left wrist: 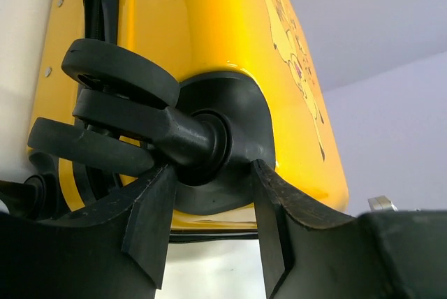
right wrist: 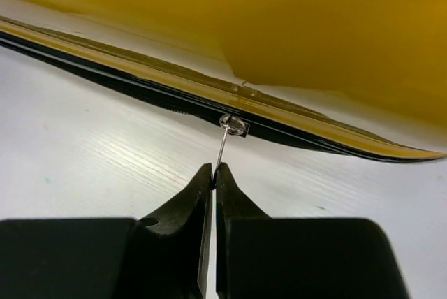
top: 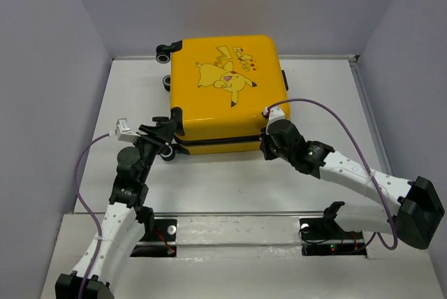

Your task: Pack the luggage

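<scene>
My left gripper [left wrist: 209, 201] stands half-spread around a corner caster wheel [left wrist: 119, 75] of the closed yellow Pikachu suitcase [top: 223, 96], which lies flat on the white table [top: 230, 180]. My right gripper [right wrist: 213, 173] pinches its thin zipper pull [right wrist: 222, 147] tight. The shell looks stiff and slick, so wheel and pull seem the better holds.

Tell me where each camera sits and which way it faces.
Top view: above and behind the robot, looking down on the table and yellow suitcase; left arm, right arm, left hand and right hand show.
Left wrist: low beside the suitcase, facing a black corner wheel; its own spread fingers show.
Right wrist: low over the table, facing the zipper; its fingers pinch the zipper pull.
Shared: both wrist views show the suitcase's yellow shell.
</scene>
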